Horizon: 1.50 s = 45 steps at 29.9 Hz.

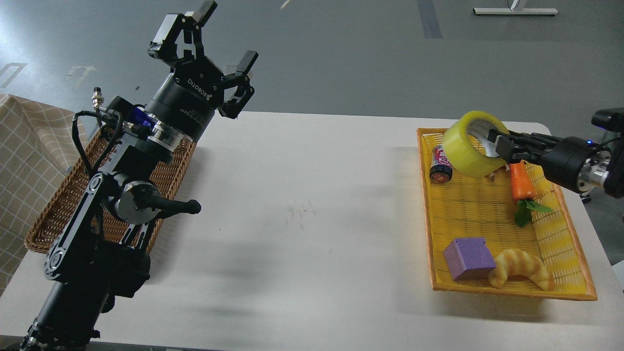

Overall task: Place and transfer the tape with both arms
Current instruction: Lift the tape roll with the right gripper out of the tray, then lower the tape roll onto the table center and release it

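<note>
The yellow tape roll (467,148) hangs in the air above the far end of the yellow basket (560,273), tilted, with its whitish core facing right. My right gripper (496,143) comes in from the right and is shut on the roll's rim, one finger inside the core. My left gripper (214,46) is open and empty, raised high above the table's far left, over the brown wicker basket (58,209).
The yellow basket holds a small can (441,165), a carrot (520,183) with green leaves, a purple cube (469,258) and a croissant (521,268). A toy animal is mostly hidden behind the tape. The white table (302,219) lies between the baskets.
</note>
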Motion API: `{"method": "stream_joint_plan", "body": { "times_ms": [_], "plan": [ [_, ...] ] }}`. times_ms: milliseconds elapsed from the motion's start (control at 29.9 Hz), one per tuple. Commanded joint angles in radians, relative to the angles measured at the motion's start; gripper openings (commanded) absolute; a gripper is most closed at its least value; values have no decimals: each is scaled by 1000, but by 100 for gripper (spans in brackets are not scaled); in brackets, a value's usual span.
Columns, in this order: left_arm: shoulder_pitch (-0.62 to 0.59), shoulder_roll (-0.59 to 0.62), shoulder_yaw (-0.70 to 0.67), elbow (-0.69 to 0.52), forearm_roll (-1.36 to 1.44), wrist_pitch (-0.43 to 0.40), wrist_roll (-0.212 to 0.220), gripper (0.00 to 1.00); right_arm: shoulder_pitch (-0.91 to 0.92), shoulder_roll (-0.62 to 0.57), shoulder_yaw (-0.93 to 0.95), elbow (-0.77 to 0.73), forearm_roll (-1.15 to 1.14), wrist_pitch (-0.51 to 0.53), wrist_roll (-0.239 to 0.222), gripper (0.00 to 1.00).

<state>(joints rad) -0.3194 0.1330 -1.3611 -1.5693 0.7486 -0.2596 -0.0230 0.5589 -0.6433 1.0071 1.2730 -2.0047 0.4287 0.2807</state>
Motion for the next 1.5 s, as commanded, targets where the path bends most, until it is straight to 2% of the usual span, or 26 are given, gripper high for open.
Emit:
{"method": "stream_joint_plan", "body": {
  "times_ms": [0,100,301,501,601,769,869,1203,1303,1470],
  "plan": [
    [-6,-1,2,0,0,0,0,98,114,45,-132,-6,0,12,-6,0],
    [-6,0,-1,0,0,-4,0,98,180,102,-218,-6,-2,12,-14,0],
    [2,-7,-6,0,0,-6,-2,98,203,240,-294,-23,-16,18,-70,0],
    [-1,-18,-6,0,0,-6,-1,98,199,335,-366,-66,-103,19,-89,0],
    [10,-21,-7,0,-2,-7,-3,98,185,349,-372,-72,-108,19,-116,0],
    [23,-29,-7,-2,0,-6,-6,98,182,355,-406,-98,-121,13,-127,0],
    [23,-46,-7,-2,0,-4,-5,98,181,359,-426,-99,-121,2,-158,0],
    [36,-44,-12,-2,0,-3,-5,98,176,412,-427,-101,-108,5,-189,0],
    [36,-41,-15,-2,0,0,-6,98,177,441,-423,-95,-100,24,-218,1],
    [36,-38,-15,-3,0,5,-5,98,176,450,-420,-96,-101,31,-230,3]
  ]
}}
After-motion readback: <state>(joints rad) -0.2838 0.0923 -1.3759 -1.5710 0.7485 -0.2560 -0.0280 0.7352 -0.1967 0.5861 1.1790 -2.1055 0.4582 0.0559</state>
